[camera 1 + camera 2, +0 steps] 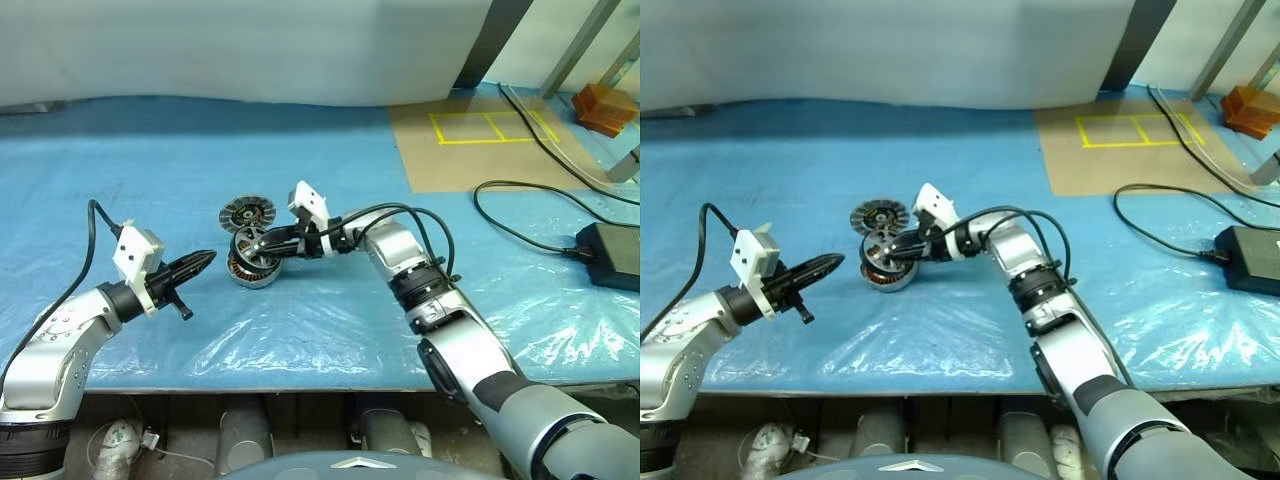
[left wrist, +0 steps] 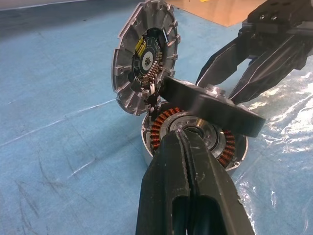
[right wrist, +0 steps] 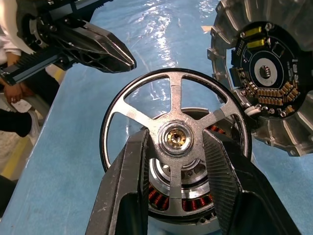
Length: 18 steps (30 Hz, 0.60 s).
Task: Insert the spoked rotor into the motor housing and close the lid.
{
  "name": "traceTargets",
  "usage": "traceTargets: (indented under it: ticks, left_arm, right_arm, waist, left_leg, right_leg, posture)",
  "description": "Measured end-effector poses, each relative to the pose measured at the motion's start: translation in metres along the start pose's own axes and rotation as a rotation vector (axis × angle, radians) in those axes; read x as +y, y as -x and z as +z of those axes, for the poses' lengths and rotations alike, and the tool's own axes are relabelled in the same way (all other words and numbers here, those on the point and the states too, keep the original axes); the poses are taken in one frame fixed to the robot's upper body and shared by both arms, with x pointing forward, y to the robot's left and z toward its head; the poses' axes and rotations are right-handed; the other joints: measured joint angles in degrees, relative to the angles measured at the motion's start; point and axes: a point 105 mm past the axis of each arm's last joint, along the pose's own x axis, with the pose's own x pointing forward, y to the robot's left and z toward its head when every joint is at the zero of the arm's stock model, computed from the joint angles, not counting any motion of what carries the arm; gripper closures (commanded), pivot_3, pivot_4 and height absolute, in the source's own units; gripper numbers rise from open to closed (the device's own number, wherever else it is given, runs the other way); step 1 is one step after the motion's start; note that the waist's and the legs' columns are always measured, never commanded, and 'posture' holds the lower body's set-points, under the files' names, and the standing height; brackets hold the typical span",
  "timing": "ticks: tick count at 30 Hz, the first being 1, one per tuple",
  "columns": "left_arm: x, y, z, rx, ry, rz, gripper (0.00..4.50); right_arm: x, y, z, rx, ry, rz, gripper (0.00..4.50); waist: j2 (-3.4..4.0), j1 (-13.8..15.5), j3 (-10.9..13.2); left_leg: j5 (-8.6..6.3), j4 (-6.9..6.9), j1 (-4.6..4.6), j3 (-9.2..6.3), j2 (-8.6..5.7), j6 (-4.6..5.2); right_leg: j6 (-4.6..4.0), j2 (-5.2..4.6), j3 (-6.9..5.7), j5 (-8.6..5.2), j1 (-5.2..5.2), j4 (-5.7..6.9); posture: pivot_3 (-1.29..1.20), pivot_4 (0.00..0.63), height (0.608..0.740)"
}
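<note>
Head views: I am seeing right gripper (image 1: 262,243) reaching in from right, clamping spoked rotor (image 1: 250,244) tilted over motor housing (image 1: 252,270) sitting on blue tabletop (image 1: 150,180). Lid (image 1: 247,214) lying just behind housing. Left gripper (image 1: 200,261) hovering near housing's left, fingers pressed together, holding nothing.

Left wrist view: I am looking at copper windings in housing (image 2: 161,128), rotor (image 2: 220,110) slanting across its top.

Right wrist view: fingers (image 3: 134,171) gripping rotor (image 3: 174,138) by spokes either side of hub.
</note>
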Motion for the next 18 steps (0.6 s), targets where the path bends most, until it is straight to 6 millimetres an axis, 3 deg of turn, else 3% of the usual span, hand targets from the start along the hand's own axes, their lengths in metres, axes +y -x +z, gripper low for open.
traceTargets:
  ticks: [11,18]
  left_arm:
    - [-0.003,-0.002,-0.002,0.004,0.003,-0.012,4.50]
    - [-0.003,-0.002,-0.002,0.005,0.003,-0.016,4.50]
  right_arm:
    - [-0.012,0.005,-0.003,-0.065,-0.090,-0.068,3.24]
    - [-0.003,0.010,-0.012,-0.106,-0.117,-0.067,3.24]
  waist:
    - [0.00,0.1,0.0]
    - [0.00,0.1,0.0]
  left_leg:
    - [0.00,0.00,-0.01,0.00,-0.01,0.00]
    - [0.00,0.00,0.02,0.00,-0.02,0.00]
  right_leg:
    - [0.00,0.00,0.00,0.00,0.00,0.00]
    - [0.01,-0.01,0.00,0.00,0.01,0.01]
  posture:
    - [0.00,0.150,0.740]
    - [0.00,0.150,0.740]
